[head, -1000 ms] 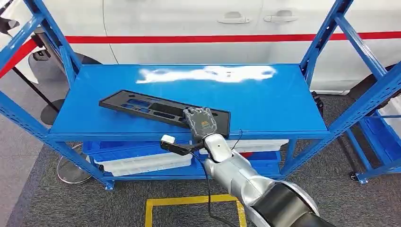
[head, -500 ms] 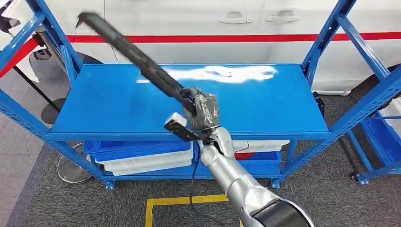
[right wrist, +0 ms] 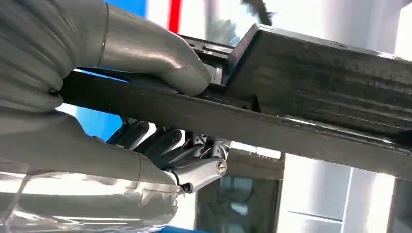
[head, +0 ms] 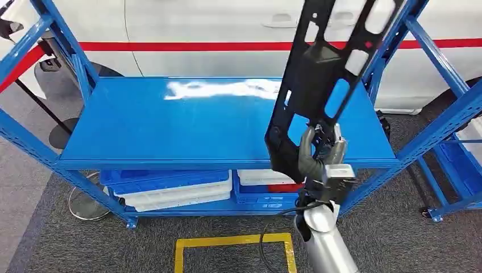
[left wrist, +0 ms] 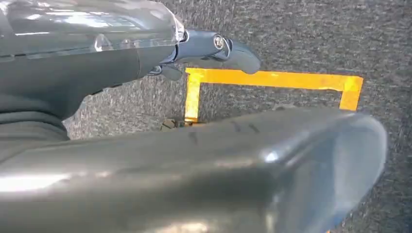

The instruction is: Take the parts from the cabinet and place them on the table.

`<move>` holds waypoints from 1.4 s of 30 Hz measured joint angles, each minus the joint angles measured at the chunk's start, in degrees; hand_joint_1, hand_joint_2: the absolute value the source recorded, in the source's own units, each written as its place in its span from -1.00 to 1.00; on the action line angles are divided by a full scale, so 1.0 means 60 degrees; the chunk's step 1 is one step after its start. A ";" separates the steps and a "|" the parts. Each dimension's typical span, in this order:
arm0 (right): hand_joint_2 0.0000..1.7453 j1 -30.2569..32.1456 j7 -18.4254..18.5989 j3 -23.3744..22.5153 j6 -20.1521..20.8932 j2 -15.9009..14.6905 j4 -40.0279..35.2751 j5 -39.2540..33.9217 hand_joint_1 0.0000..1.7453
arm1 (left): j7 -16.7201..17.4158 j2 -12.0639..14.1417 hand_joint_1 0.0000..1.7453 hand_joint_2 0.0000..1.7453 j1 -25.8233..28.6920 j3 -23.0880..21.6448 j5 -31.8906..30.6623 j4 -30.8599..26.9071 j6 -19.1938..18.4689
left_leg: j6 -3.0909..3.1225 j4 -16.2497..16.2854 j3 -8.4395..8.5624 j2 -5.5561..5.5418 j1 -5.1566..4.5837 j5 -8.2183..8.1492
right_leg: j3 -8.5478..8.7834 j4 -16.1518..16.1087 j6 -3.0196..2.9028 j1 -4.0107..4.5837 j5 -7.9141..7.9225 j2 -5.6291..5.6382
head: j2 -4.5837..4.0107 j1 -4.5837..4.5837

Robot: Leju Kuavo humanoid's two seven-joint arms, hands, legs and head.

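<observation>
Left robot hand [left wrist: 209, 48] hangs over grey carpet, open and empty. Blue shelf [head: 170, 122] stands centre. Right robot hand [head: 318, 153] clutches the black panel [head: 318, 79] upright, top cut off; no readable writing.

Blue shelf [head: 170, 125] is standing on grey carpet [head: 85, 244]; bins [head: 170, 187] are sitting on its lower tier; top board is showing glare.
</observation>
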 joint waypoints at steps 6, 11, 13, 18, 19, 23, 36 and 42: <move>1.00 0.1596 -0.0844 -0.0145 0.2238 -0.0604 -0.2089 -0.1153 1.00 | -0.0007 0.0131 -1.00 -1.00 -0.0008 -0.0080 -0.0084 0.0000 -0.0127 | 0.0026 0.0019 -0.0014 -0.0010 -0.0040 -0.0020 | 0.0022 -0.0013 0.0017 -0.0044 -0.0005 -0.0019 | 0.0000 0.0000; 1.00 0.2475 -0.0888 -0.0459 0.3030 -0.0637 -0.3325 -0.1069 1.00 | 0.0069 0.0167 -1.00 -1.00 -0.0031 -0.0135 -0.0004 0.0000 -0.0113 | 0.0112 0.0026 0.0018 -0.0001 -0.0093 -0.0023 | 0.0081 -0.0043 0.0096 -0.0098 0.0010 -0.0023 | 0.0000 0.0000; 1.00 0.2659 -0.0888 -0.0503 0.3146 -0.0637 -0.3648 -0.0992 1.00 | 0.0091 0.0175 -1.00 -1.00 -0.0015 -0.0138 0.0033 0.0000 -0.0098 | 0.0217 -0.0124 0.0118 0.0016 0.0002 0.0079 | 0.0089 -0.0041 0.0161 -0.0050 0.0008 -0.0006 | 0.0000 0.0000; 1.00 0.3035 -0.0884 -0.0583 0.3483 -0.0688 -0.4046 -0.0781 1.00 | 0.0168 0.0175 -1.00 -1.00 -0.0033 -0.0142 0.0182 0.0000 -0.0120 | 0.0301 -0.0161 0.0086 0.0089 0.0023 0.0201 | -0.0989 0.2720 0.0262 -0.0125 -0.1624 -0.0033 | 0.0000 0.0000; 1.00 0.3099 -0.0884 -0.0583 0.3569 -0.0703 -0.4057 -0.0781 1.00 | 0.0168 0.0178 -1.00 -1.00 -0.0020 -0.0142 0.0244 0.0000 -0.0120 | 0.0295 -0.0136 0.0065 0.0089 0.0027 0.0204 | -0.1007 0.2867 0.0268 -0.0133 -0.1586 -0.0036 | 0.0000 0.0000; 1.00 0.3193 -0.0885 -0.0583 0.3941 -0.0735 -0.4166 -0.0865 1.00 | 0.0252 0.0178 -1.00 -1.00 -0.0017 -0.0131 0.0397 0.0000 -0.0044 | 0.0179 0.0004 0.0033 0.0052 0.0037 0.0129 | 0.0519 0.0178 0.0199 -0.0189 -0.0506 -0.0039 | 0.0000 0.0000; 1.00 0.3371 -0.0884 -0.0587 0.4163 -0.0750 -0.4232 -0.0861 1.00 | 0.0401 0.0233 -1.00 -1.00 -0.0004 0.0051 0.0597 0.0015 0.0044 | -0.0363 0.1922 -0.0361 0.0054 0.0153 -0.1134 | -0.0074 0.0027 -0.0234 -0.0133 0.0062 -0.0129 | 0.0000 0.0000; 1.00 0.3416 -0.0884 -0.0638 0.4611 -0.0739 -0.4239 -0.1211 1.00 | 0.0415 0.0255 -1.00 -1.00 -0.0029 0.0091 0.0637 0.0015 0.0058 | -0.0044 -0.0160 0.0751 -0.0123 -0.0002 -0.0392 | -0.0178 -0.0074 0.0136 -0.0121 0.0498 -0.0008 | 0.0000 -0.0004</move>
